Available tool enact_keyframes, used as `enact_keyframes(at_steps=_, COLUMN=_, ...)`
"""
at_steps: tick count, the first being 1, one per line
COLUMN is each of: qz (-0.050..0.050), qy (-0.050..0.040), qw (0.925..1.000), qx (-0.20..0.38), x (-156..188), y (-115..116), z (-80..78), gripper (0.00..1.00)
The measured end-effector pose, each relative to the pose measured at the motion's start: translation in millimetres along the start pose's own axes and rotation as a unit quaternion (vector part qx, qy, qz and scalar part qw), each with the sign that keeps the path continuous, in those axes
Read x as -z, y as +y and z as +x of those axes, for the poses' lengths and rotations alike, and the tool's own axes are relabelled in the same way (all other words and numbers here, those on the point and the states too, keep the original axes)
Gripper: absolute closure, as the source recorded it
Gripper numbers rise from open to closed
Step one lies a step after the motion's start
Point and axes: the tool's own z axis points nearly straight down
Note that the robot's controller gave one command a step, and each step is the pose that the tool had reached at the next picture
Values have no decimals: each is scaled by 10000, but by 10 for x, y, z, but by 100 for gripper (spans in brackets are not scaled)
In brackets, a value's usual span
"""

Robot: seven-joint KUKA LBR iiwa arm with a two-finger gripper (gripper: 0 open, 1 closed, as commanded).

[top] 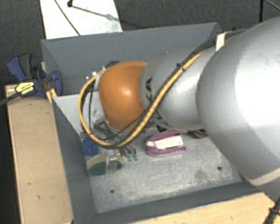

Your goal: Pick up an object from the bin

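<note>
Grey bin floor (pixel 161 182) lies bare along its near side. Farther in, a green-and-white item (pixel 99 165) sits at the left and a purple-and-white packet (pixel 164 144) to its right. Just beyond and between them, the claw (pixel 113 148) hangs low under the orange wrist cover (pixel 121 93). You cannot tell whether it is apart or together. Treat this as the approach step, with nothing lifted yet. The green-and-white item is the likeliest target. Next, centre the claw on one item before closing.
</note>
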Motion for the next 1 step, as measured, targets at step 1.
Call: enact_keyframes(at_steps=1, qz=-2, qy=4, qw=10000, qx=-3, x=-5, y=3, z=2, gripper=0)
